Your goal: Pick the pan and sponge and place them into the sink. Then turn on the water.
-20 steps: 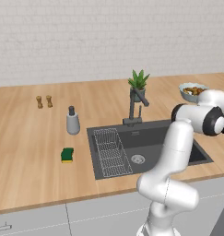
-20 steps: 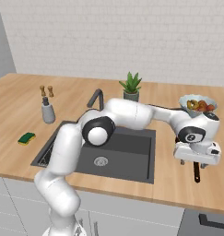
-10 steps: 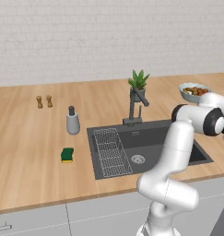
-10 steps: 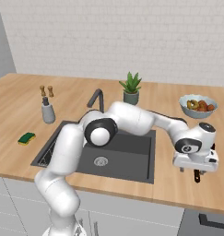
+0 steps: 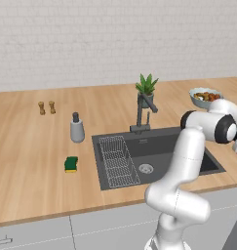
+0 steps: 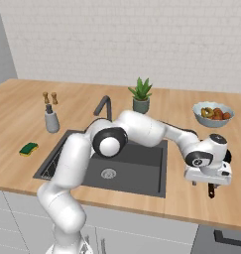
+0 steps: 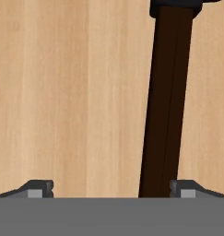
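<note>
The jaws stand wide apart, grasping nothing, low over the desk (image 6: 142,203) to the right of the sink (image 6: 137,171). The gripper (image 7: 111,189) looks down on the pan (image 7: 164,106), whose dark handle lies on the wood just inside one fingertip (image 7: 182,188). The sponge (image 5: 70,164) rests on the desk left of the sink, near a soap bottle (image 5: 77,128).
</note>
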### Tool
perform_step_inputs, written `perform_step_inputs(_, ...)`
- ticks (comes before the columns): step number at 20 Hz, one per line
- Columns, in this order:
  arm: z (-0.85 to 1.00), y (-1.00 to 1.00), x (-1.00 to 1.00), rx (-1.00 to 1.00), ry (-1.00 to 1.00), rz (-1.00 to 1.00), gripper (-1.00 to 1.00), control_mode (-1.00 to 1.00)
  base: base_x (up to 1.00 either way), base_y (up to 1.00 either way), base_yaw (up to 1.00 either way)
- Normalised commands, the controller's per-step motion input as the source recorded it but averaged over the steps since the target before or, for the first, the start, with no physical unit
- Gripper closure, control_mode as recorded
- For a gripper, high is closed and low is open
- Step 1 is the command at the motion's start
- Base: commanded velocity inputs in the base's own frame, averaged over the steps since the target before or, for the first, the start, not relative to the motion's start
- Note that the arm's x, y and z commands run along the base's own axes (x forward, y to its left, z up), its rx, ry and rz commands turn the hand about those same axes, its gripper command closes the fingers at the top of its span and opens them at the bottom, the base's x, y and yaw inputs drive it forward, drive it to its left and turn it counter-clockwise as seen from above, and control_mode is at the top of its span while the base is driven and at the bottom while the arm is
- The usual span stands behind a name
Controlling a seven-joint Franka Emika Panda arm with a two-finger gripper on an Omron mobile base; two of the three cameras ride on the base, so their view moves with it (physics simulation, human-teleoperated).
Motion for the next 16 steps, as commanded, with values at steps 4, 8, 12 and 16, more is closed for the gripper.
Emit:
perform_step_inputs(4,0.00,-0.16,0.07,0.00,0.00,0.00,-1.00,-1.00,0.00,0.00,0.00)
perform_step_inputs(8,0.00,-0.26,0.04,0.00,0.00,0.00,-1.00,-1.00,0.00,0.00,0.00)
perform_step_inputs(12,-0.02,-0.20,0.03,0.00,0.00,0.00,-1.00,-1.00,0.00,0.00,0.00)
perform_step_inputs(16,-0.15,-0.08,0.00,0.00,0.00,0.00,-1.00,-1.00,0.00,0.00,0.00)
